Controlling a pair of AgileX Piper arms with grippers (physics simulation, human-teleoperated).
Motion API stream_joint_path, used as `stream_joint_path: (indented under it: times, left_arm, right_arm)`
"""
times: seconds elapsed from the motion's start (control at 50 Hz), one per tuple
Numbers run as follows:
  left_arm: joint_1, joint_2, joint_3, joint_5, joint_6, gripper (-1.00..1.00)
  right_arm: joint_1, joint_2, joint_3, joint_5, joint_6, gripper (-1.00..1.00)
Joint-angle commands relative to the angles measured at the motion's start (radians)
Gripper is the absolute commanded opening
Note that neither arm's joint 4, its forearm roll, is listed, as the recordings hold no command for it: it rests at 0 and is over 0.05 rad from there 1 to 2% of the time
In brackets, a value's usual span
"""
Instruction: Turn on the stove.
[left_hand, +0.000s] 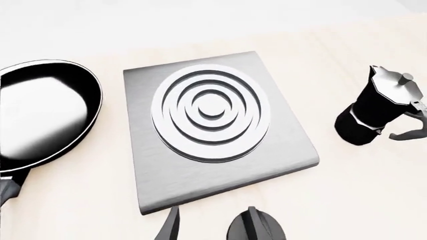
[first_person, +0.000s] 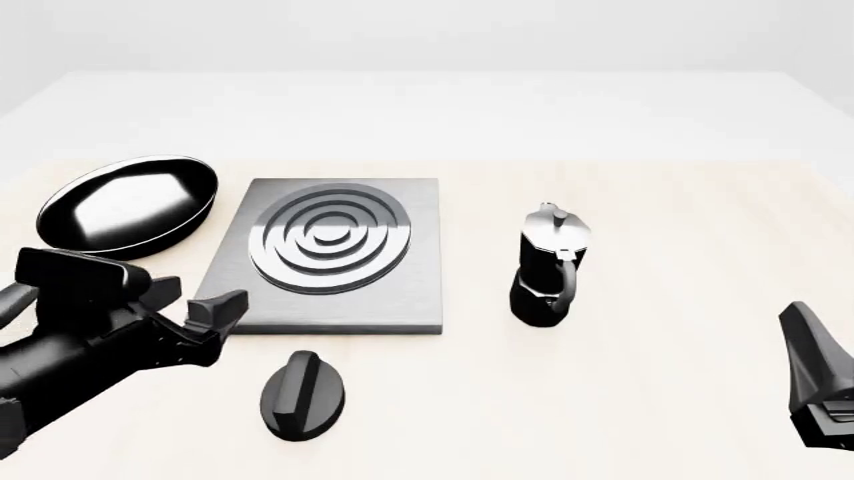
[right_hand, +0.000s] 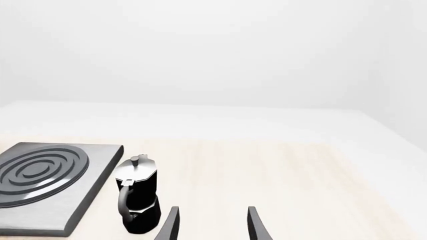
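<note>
Pale wood desk (first_person: 667, 330) is seen under a plain white backdrop. On it the stove (first_person: 334, 255) lies flat, left of centre in the front view, its raised burner rings (first_person: 327, 240) uncovered. A black frying pan (first_person: 127, 205) is set just beside the stove's left edge, and a black moka pot (first_person: 545, 268) stands upright to its right, apart from it. A small black oval knob (first_person: 302, 395) with a ridge lies on the desk just in front of the stove's near edge, not touching it.

The left gripper (first_person: 200, 325) is held low over the desk near the stove's front-left corner, to the left of the knob; its fingers are parted and nothing is held. The right gripper (right_hand: 212, 225) is parked well to the right, near the desk's edge, also released and empty, with the moka pot ahead of it.

The knob is judged to be the control, so the turn has not yet been made. Risk is seen in a skewed approach: if the ridge is caught off-centre, the loose-looking knob could be pushed along the desk instead of rotated. A wide sweep by the left arm could also nudge the pan's handle or the stove's corner.
</note>
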Motion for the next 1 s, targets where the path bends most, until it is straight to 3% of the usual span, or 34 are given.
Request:
stream_joint_path:
  times: [0.02, 0.26, 0.5, 1.0]
  left_arm:
    - [-0.069, 0.119, -0.032, -0.017, -0.056, 1.00]
    - [-0.153, 0.186, -0.046, -0.025, -0.147, 1.00]
    - [-0.188, 0.244, -0.045, -0.053, -0.190, 1.00]
    - [-0.199, 0.351, -0.010, -0.159, -0.213, 1.00]
  right_arm:
    - [0.001, 0.001, 0.000, 0.001, -0.003, 1.00]
    - [0.001, 0.000, 0.000, 0.000, -0.001, 1.00]
    - [0.001, -0.001, 0.000, -0.003, 0.002, 1.00]
    - [-0.002, -0.001, 0.000, -0.015, 0.018, 1.00]
